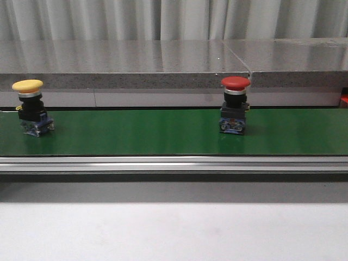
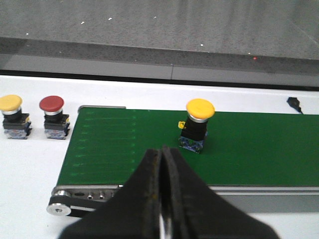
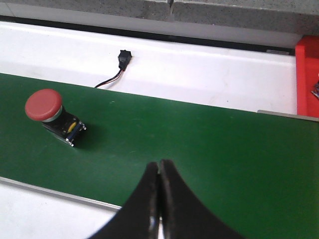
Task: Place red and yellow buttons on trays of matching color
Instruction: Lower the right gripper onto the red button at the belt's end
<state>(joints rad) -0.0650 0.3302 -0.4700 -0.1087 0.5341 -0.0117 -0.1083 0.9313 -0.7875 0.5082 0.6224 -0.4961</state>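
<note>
Front view shows no arm at all: only the green conveyor belt (image 1: 163,133) with a yellow button (image 1: 31,106) standing upright near its left end and a red button (image 1: 235,104) upright right of centre, well apart from each other.

Left wrist view has the left claw (image 2: 162,164) poised above the near edge of the belt, its two dark fingers pressed together with nothing between them. The yellow button (image 2: 198,124) stands on the belt just beyond the fingertips and a little to one side, not touching them. Off the belt's end, on the white worktop (image 2: 30,164), a second yellow button (image 2: 12,115) and a second red button (image 2: 53,117) stand side by side.

Right wrist view has the right claw (image 3: 159,169) likewise closed on nothing, above the near part of the belt. The red button (image 3: 50,114) stands apart from it, clear of the fingertips. A red tray (image 3: 307,74) shows at the frame's edge, beyond the belt, and a black cable (image 3: 117,67) lies on the worktop.
</note>
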